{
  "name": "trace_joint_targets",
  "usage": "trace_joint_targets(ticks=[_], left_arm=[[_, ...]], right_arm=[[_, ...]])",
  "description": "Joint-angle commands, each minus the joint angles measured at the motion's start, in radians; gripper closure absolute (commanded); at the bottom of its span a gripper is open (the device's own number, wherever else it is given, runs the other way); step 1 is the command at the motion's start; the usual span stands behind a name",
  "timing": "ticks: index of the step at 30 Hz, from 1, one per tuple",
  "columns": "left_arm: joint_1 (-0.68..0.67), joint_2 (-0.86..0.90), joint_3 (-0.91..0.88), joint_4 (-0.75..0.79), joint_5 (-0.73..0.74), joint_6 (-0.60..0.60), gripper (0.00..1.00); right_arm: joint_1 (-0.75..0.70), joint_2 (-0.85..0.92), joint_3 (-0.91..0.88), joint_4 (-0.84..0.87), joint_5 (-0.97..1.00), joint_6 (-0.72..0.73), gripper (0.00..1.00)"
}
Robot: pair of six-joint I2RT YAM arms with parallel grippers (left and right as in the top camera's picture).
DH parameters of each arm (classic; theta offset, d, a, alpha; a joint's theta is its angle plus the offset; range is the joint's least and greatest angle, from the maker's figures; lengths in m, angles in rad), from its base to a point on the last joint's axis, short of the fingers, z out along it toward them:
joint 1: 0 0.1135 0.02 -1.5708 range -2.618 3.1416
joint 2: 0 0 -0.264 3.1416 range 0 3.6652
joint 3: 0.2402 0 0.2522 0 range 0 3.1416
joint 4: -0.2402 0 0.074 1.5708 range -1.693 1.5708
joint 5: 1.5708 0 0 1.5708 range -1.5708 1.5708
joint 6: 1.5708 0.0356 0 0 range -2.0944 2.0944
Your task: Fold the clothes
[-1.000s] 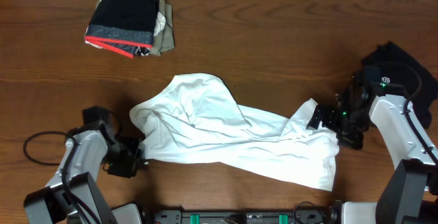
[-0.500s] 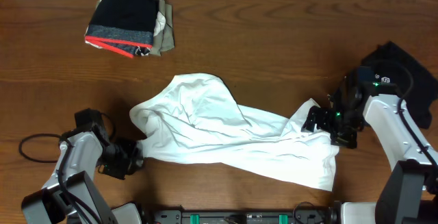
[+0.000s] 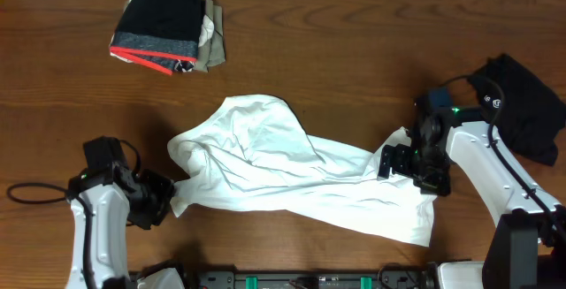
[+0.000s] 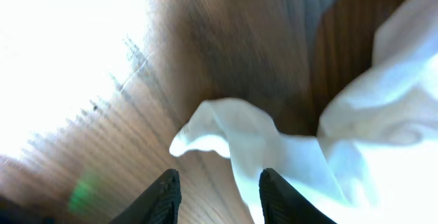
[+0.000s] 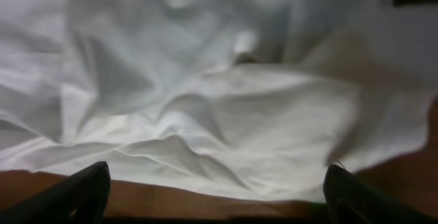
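Note:
A large white shirt (image 3: 292, 178) lies crumpled across the middle of the wooden table. My left gripper (image 3: 164, 202) sits at the shirt's left corner. In the left wrist view, my left gripper (image 4: 219, 183) is open, with bare wood between the fingertips and the shirt corner (image 4: 226, 125) just ahead of them. My right gripper (image 3: 389, 161) hovers at the shirt's right edge. It is wide open in the right wrist view (image 5: 215, 179), with wrinkled white cloth (image 5: 205, 101) just ahead and nothing held. A black garment (image 3: 522, 117) lies at the far right.
A stack of folded clothes (image 3: 168, 26), dark on top with a red-edged band, sits at the back left. A black cable (image 3: 35, 190) loops beside the left arm. The table's front edge runs just above both arm bases.
My left gripper has opened, let go of the shirt's left corner and drawn back to the left. My right gripper has moved left over the shirt's right edge, staying open.

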Motion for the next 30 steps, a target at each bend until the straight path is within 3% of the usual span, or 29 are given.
trace_joint_targets(ticks=[1,4,6,11,28,30], left_arm=[[0.004,-0.025,0.014,-0.021,-0.016,0.023,0.59],[0.004,-0.025,0.014,-0.024,-0.016,0.047,0.58],[0.004,-0.025,0.014,-0.024,-0.016,0.074,0.42],[0.004,-0.030,0.014,-0.043,-0.017,0.143,0.24],[0.004,-0.193,0.039,-0.106,-0.026,0.206,0.16],[0.004,-0.193,0.039,-0.114,-0.026,0.206,0.16]], right_arm=[[0.006,-0.011,-0.005,-0.023,0.103,0.116,0.02],[0.007,-0.011,-0.005,-0.028,0.111,0.118,0.02],[0.008,-0.011,-0.006,-0.039,0.107,0.117,0.03],[0.068,-0.011,-0.028,-0.042,0.051,0.036,0.19],[0.394,-0.011,-0.091,0.012,0.010,0.217,0.41],[0.401,-0.011,-0.117,0.053,-0.024,0.217,0.50]])
